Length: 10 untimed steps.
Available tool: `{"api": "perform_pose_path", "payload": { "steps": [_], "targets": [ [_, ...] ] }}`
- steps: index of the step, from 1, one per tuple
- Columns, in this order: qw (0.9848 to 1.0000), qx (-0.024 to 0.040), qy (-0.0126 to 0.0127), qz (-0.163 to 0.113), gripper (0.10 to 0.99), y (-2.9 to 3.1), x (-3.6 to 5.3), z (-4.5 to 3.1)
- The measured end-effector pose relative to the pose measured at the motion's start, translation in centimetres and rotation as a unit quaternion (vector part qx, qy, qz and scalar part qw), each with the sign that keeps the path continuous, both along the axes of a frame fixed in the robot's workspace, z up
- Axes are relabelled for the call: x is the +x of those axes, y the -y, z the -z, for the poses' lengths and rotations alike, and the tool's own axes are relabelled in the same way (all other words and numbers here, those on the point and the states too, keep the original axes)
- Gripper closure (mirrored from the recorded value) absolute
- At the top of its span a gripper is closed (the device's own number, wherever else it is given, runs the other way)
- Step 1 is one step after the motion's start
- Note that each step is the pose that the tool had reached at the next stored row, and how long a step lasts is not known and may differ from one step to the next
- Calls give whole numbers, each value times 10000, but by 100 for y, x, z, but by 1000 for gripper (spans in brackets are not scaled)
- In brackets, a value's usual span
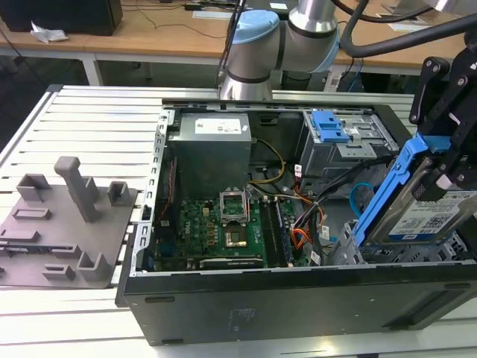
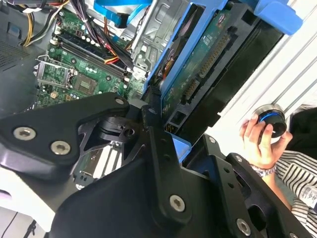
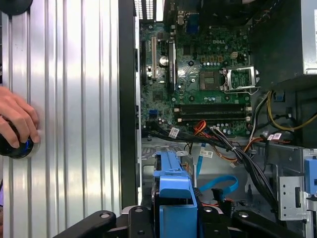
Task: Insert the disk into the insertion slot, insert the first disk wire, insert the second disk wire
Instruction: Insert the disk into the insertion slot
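The disk [image 1: 417, 212], a silver drive with a white label in a bright blue carrier, hangs tilted over the right front corner of the open computer case. My gripper [image 1: 445, 168] is shut on it from the exterior view's right. Both wrist views show the disk edge-on [image 2: 198, 64] [image 3: 173, 198] between the black fingers [image 2: 157, 116]. The insertion slot [image 1: 350, 250], a grey perforated cage, lies just below the disk. The first disk wire [image 1: 300, 239] [image 3: 200, 127], red and orange, lies loose by the motherboard. The second disk wire [image 1: 361, 191] [image 3: 218, 184], light blue, loops beside the cage.
A taller grey bay with a blue latch [image 1: 332, 127] stands behind the cage. The motherboard [image 1: 223, 227] and power supply [image 1: 212, 145] fill the case's left half. A grey fixture plate [image 1: 67, 224] sits on the slatted table. A person's hand [image 3: 15, 119] [image 2: 257, 136] rests on a round black knob.
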State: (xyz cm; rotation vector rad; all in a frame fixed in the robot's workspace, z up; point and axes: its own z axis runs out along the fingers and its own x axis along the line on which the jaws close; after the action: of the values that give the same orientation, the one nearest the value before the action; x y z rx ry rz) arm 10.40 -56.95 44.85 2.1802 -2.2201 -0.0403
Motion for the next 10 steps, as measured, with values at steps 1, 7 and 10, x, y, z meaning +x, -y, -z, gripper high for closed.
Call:
{"api": "perform_pose_path", "payload": {
  "steps": [1,7,10],
  "targets": [
    [10000,-1,0,0,722,-9,9,-1],
    [10000,-1,0,-2,722,-159,85,5],
    [10000,-1,0,-3,722,-219,101,21]
  ]
}}
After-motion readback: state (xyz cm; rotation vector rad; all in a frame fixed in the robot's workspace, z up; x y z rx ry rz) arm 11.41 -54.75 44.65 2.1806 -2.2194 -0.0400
